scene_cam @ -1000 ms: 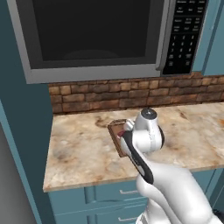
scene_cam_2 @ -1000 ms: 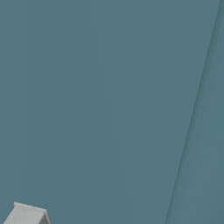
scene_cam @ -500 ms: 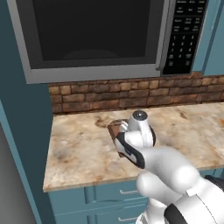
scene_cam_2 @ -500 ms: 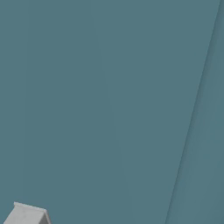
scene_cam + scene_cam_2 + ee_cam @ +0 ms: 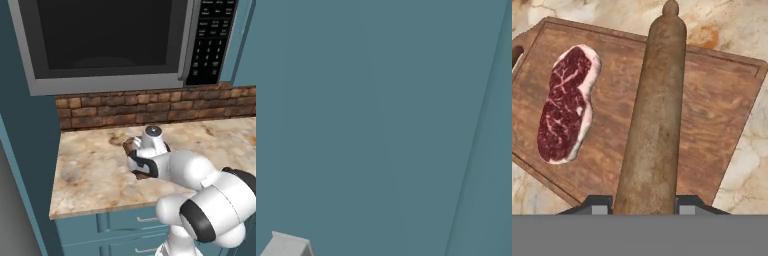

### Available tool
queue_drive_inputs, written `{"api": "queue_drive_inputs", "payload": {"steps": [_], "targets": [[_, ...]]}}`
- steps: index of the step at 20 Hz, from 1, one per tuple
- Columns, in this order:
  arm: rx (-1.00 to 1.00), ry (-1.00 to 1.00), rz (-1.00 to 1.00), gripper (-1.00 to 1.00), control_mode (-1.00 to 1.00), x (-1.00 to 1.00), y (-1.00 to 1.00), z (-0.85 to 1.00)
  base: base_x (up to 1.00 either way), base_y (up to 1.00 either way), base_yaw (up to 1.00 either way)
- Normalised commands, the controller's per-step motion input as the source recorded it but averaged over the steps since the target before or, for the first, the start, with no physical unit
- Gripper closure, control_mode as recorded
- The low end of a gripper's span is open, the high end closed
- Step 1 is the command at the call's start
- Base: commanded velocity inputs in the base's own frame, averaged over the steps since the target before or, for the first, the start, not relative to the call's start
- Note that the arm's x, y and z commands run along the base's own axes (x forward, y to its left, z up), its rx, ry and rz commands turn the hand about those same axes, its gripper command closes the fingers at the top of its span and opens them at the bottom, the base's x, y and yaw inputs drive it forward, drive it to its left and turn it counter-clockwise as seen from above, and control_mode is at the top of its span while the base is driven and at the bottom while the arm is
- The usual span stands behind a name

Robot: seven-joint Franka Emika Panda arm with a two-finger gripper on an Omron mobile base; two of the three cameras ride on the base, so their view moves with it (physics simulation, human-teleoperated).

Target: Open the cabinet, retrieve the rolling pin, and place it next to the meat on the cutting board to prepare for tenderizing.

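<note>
We hold the rolling pin clamped in our tool mid-frame over the cutting board, the meat at left, ready to set down beside it.

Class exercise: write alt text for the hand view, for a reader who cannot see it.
A wooden rolling pin runs up the frame from between the gripper fingertips, over a brown cutting board. A raw red steak lies on the board beside it, apart from the pin, with a marbled counter beneath.

From behind, the arm covers most of the cutting board. Up close, the rolling pin's near end runs out of view between the finger tips, probably gripped; the board's left corner is cut off.
</note>
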Motion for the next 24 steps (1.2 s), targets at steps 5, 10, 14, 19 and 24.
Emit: {"api": "queue_drive_inputs", "payload": {"steps": [5, 10, 14, 19, 24], "targets": [[0.0, 0.0, 0.0, -1.0, -1.0, 0.23, 0.0, -0.27, 0.0, 0.0, 0.0], [0.03, -0.02, 0.0, -1.0, -1.0, 0.02, 0.0, -0.21, 0.0, 0.0, 0.0], [0.03, -0.04, 0.0, -1.0, -1.0, 0.0, 0.0, -0.12, 0.0, 0.0, 0.0], [0.02, -0.03, 0.0, -1.0, -1.0, -0.09, 0.0, 0.06, 0.0, 0.0, 0.0], [0.0, -0.11, 0.0, -1.0, -1.0, -0.23, 0.01, 0.36, 0.0, 0.0, 0.0]]}}
